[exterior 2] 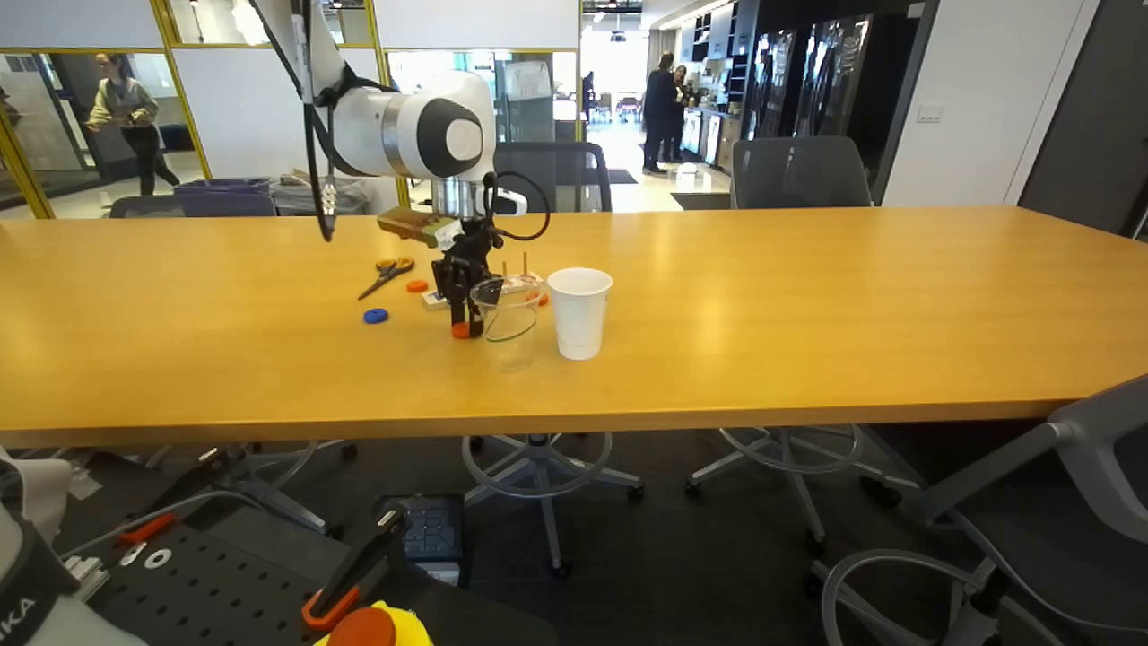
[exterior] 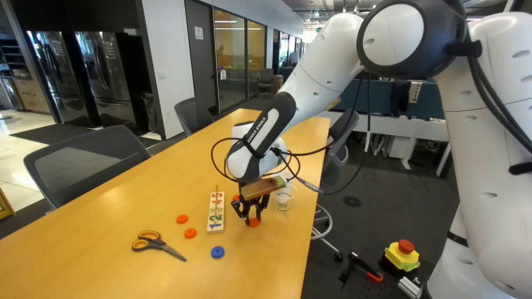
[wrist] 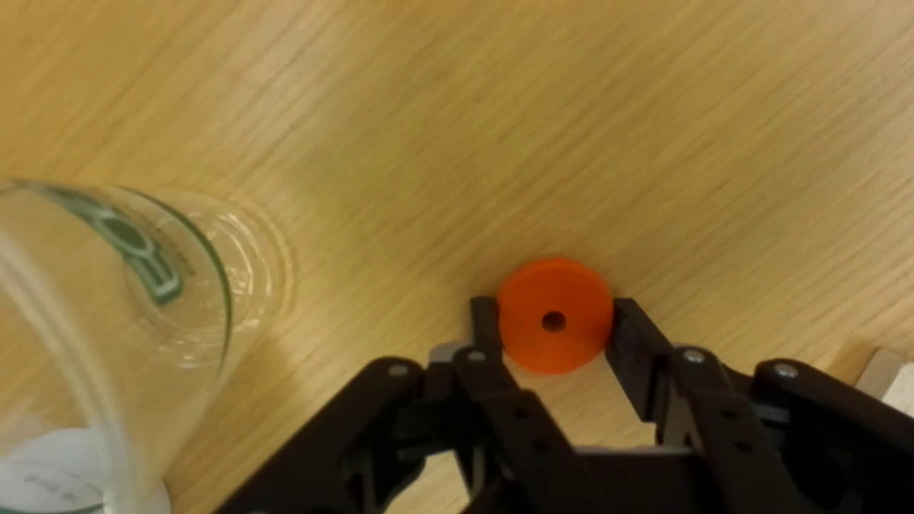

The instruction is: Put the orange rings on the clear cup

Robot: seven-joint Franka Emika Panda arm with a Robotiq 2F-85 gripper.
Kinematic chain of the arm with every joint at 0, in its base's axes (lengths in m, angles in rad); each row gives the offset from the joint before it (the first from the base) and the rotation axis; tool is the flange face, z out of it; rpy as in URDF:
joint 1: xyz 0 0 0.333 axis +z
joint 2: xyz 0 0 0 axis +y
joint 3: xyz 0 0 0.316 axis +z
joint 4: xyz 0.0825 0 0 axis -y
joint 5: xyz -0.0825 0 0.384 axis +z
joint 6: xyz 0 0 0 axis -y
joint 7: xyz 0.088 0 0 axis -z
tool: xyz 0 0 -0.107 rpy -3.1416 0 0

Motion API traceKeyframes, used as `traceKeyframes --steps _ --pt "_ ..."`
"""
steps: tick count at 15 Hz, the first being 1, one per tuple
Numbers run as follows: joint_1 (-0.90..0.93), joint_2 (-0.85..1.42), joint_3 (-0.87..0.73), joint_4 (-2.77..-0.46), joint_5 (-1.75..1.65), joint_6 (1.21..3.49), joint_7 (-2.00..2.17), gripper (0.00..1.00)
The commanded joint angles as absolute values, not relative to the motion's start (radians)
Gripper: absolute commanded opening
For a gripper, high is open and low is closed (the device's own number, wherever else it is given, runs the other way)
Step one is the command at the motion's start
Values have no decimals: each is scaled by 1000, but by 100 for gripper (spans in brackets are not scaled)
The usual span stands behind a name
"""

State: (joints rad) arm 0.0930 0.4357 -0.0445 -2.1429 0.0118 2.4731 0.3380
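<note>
Orange ring [wrist: 564,303] in hand: your gripper [wrist: 554,318] is narrow around it, the dark pads [wrist: 487,321] touching opposite sides of its edge, its flat face and small hole turned up into the wrist view. In both exterior views it sits low, at or just above the table [exterior: 124,199]; you can't tell which. You look to be at the grasp, with the lift next. The pads meet the ring near its middle, so the hold looks good, but they bear on a round edge: check that it's firm, then raise straight up without twisting.

Near the ring, with a gap between, your clear cup [exterior: 284,199] stands upright. Its rim is above the ring, so get past that height before you travel across, then centre the ring over the mouth and let go low. Light plastic will probably tip at a small bump, so give the gripper room as well. You can see through the wall, and no ring shows inside.

Just beside it is a white cup [exterior 2: 579,314], opaque, its floor hidden, so you can't tell what it holds; don't take it for your target. Farther out, three more orange rings [exterior: 190,233] lie loose: two across the number board [exterior: 215,212] from the gripper, one partly covered by it. A blue ring [exterior: 217,252] lies near the two; leave that alone.
</note>
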Motion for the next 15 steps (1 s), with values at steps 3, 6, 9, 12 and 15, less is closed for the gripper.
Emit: traceKeyframes --steps 3,6,9,12,15 --pt "143 328 -76 -2141 -42 2377 457 24" --pt "116 215 -61 -2163 -12 2311 446 24" --pt "73 101 -65 -2184 4 2238 432 24" --pt "23 26 -73 -2201 14 2169 434 24" --pt "-22 -4 -81 -2226 26 2148 430 24"
